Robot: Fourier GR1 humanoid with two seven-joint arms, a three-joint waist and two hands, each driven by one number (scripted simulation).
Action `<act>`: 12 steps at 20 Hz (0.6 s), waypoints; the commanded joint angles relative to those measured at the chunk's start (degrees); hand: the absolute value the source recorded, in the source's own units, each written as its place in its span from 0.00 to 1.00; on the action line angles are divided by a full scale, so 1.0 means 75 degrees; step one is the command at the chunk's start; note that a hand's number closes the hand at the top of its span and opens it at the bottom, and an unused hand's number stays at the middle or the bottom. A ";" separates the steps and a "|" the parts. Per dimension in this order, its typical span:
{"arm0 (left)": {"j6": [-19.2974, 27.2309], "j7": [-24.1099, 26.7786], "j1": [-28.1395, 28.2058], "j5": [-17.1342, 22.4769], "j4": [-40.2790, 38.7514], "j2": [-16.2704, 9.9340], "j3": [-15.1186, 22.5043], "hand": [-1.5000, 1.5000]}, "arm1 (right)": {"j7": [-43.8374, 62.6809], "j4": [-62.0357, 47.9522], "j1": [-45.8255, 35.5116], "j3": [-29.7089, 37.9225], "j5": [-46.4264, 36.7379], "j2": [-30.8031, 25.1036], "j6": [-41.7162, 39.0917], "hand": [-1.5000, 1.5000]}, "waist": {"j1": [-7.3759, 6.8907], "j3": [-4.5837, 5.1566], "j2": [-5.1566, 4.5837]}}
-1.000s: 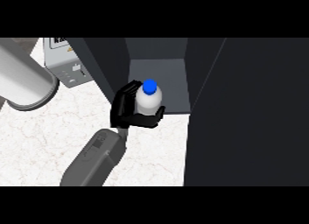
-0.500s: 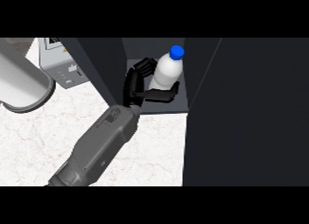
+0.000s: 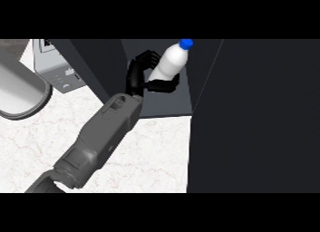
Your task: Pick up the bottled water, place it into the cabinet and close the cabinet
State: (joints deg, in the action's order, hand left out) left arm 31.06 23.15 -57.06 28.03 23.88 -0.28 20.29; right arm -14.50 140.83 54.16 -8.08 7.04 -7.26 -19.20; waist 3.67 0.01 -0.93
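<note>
Inside cabinet (image 3: 162, 97), left hand (image 3: 141, 74) clasps tilted bottled water (image 3: 170, 61).

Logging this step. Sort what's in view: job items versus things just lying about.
Job: bottled water, held by the hand; cabinet, its dark door open.
Lying about: grey cylinder; light grey box; marble counter.

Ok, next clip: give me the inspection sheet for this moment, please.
Surface: white marbled counter, bare part in view.
Job's things: bottled water, blue cap, tilted, inside the open cabinet; the dark panel at the view's right looks like its door.
Clutter: grey cylinder at left; grey appliance behind it.
Hands: one hand curled round the bottle; which hand cannot be told; no other seen.
Cables: nothing seen.
Surroundings: a bit of brownish-grey floor past the counter's edge, at upper left.
</note>
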 commanded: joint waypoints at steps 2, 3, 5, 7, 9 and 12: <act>0.0364 0.0071 -0.0469 -0.0073 -0.1197 -0.0031 -0.0349 1.00 | 0.0241 0.0501 0.0048 0.0391 0.0955 -0.0154 -0.0133 0.00 | 0.0055 0.0001 -0.0068; 0.0550 0.0196 -0.0467 -0.0036 -0.1340 0.0036 -0.0401 1.00 | 0.0125 0.0063 -0.0205 0.0412 0.0831 -0.0119 -0.0148 0.00 | 0.0079 0.0000 -0.0091; 0.0357 0.0436 -0.0484 0.0285 -0.1434 -0.0090 -0.0879 1.00 | 0.0075 0.0091 -0.0270 0.0292 0.0700 -0.0022 -0.0125 0.00 | 0.0101 0.0008 -0.0117; 0.0104 0.0752 -0.0400 0.0281 -0.1596 -0.0357 -0.0974 1.00 | 0.0000 -0.0017 -0.0337 0.0241 0.0666 -0.0041 -0.0235 0.00 | 0.0101 0.0009 -0.0130; 0.0356 0.0468 -0.0883 0.0294 -0.1814 -0.0262 -0.1059 1.00 | -0.0045 0.0190 0.0061 0.0185 0.0755 -0.0048 -0.0365 0.00 | 0.0268 0.0008 -0.0109; 0.0818 0.0876 -0.0909 -0.0128 -0.2185 -0.0169 -0.0749 0.00 | -0.0052 0.0162 -0.0085 0.0301 0.0657 -0.0102 -0.0397 0.00 | 0.0326 0.0006 -0.0141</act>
State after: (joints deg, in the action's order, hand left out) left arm 34.76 27.70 -62.68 28.72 10.60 -1.47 14.14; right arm -15.43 139.65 52.31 -6.31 8.23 -7.39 -21.06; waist 5.12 0.06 -1.81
